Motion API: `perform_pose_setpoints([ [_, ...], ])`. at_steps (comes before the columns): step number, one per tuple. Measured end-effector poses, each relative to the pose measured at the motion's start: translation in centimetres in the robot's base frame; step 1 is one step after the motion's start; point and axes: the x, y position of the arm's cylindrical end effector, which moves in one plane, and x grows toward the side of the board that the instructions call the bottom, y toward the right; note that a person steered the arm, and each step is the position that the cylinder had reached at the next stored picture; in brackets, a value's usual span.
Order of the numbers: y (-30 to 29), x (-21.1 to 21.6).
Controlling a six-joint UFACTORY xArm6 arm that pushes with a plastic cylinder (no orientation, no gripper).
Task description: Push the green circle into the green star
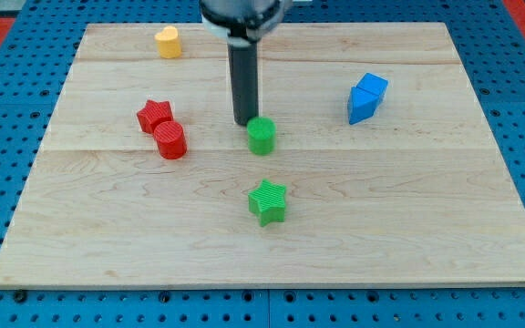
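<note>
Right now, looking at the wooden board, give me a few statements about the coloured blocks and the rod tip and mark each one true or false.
1. My tip sits just above and left of the green circle block, close against it. True.
2. The green star block lies toward the view's bottom from the green circle. True.
3. The green circle already touches the green star. False: bare wooden board shows between them.
4. The red star block and red cylinder block sit at the view's right. False: they sit left, side by side.
5. The yellow block is near the view's top. True.
</note>
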Motion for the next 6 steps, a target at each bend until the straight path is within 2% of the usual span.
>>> perform_pose_setpoints([
  [1,1.2,3.8],
  [2,2.6,0.9],
  [3,5.7,3.9],
  [4,3.7,5.1],
  [5,4.5,-3.1],
  [6,6.5,-9.3],
])
